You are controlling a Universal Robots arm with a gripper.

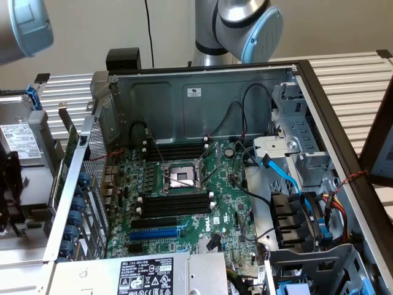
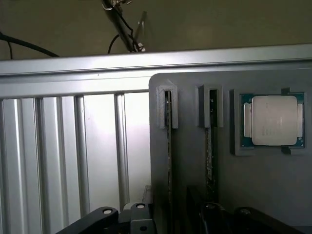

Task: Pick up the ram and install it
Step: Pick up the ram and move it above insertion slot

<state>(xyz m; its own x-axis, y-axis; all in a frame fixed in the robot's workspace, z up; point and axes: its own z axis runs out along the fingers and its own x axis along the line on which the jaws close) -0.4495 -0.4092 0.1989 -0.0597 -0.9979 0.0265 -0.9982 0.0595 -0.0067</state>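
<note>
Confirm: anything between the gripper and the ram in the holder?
Nothing visible. In the wrist view the gripper sits right at the near end of the ram, which stands on edge in a slot of the gray holder. A second stick stands beside it, apart.

You're looking at a matt grey plastic holder (image 2: 195, 161) with the ram (image 2: 169, 146), a thin circuit board, and a processor (image 2: 274, 120) with a dull metal lid. The ribbed desk (image 2: 63, 146) looks like smooth satin aluminium. The computer case (image 1: 184, 104) is bare grey sheet metal.
</note>
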